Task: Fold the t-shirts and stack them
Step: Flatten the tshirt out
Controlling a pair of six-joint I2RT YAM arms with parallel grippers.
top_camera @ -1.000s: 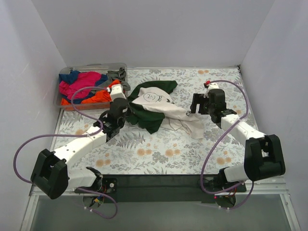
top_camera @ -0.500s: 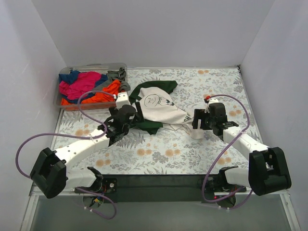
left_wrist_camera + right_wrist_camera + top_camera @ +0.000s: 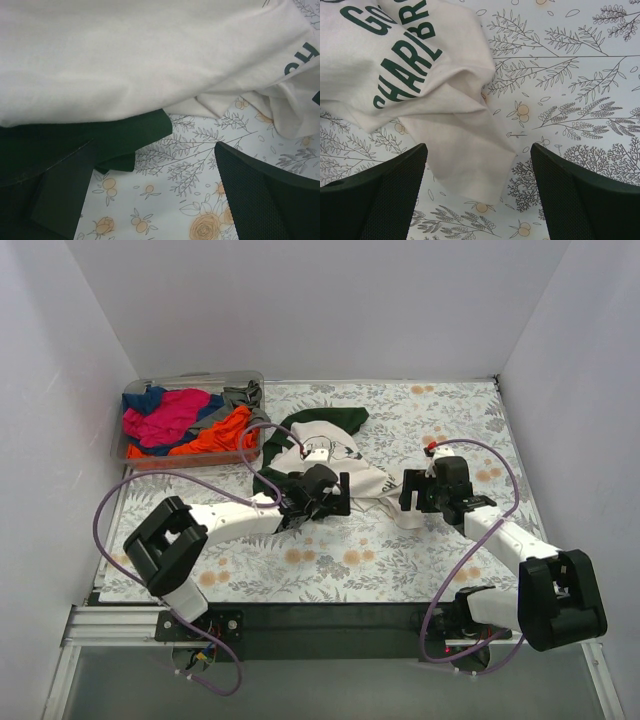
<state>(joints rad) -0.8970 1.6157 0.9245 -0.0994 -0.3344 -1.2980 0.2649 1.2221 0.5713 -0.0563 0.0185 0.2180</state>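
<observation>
With left hand (image 3: pixel 150 167) and right hand (image 3: pixel 479 150) both spread apart over the crumpled tee (image 3: pixel 338 464), closing now could pinch bunched layers and drag it twisted.

The counter (image 3: pixel 370 550) has a pale surface printed with grey leaves and small orange flowers. A cream shirt (image 3: pixel 350 466) with dark green sleeves lies crumpled near its middle, and dark green lettering shows on one rumpled fold. Left of the shirt and farther back, in the counter's corner, sits a clear plastic bin (image 3: pixel 190 378). It is heaped with bright shirts (image 3: pixel 175 418) in pink, orange, blue and grey.
</observation>
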